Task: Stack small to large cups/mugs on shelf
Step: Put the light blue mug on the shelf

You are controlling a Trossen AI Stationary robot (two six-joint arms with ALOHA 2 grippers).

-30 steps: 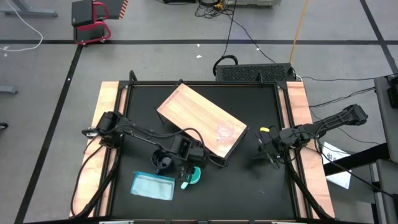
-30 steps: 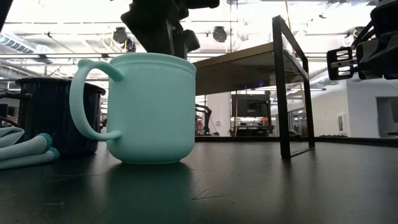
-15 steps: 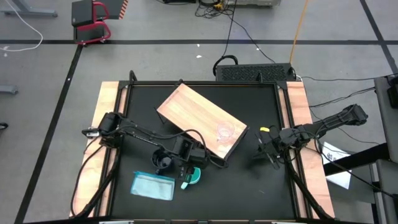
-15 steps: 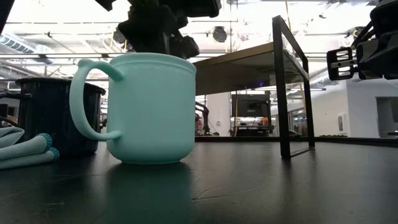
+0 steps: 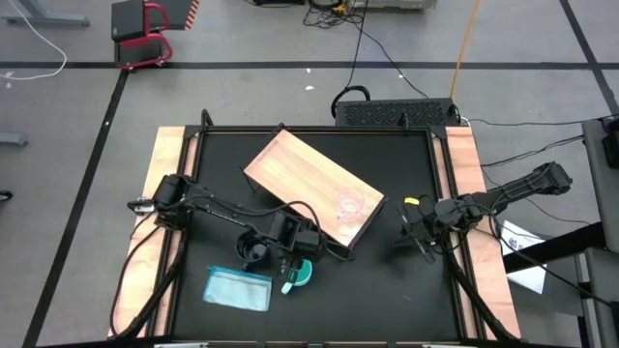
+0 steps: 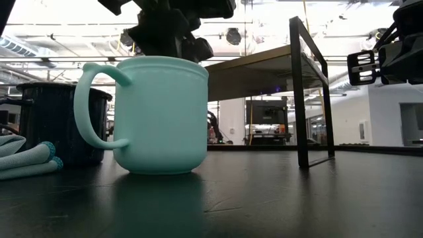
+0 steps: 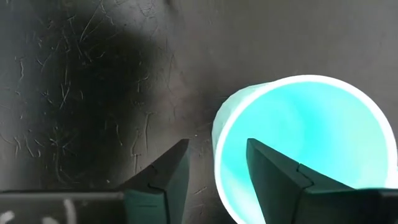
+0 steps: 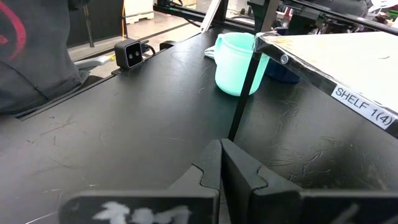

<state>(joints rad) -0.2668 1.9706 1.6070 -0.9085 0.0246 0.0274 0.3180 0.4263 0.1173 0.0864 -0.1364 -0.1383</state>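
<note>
The shelf [image 5: 313,185] lies slantwise across the table's middle, long axis running from far-left to near-right, with the clear cup [image 5: 349,204] on its near-right end. Off its near corner the turquoise mug [image 5: 302,274] stands upright, mouth up, and the left gripper [image 7: 216,171] hangs over it, jaws open astride the rim, so it should probably sink squarely before pinching. The right gripper [image 8: 221,163] waits closed at the table's right.
</note>
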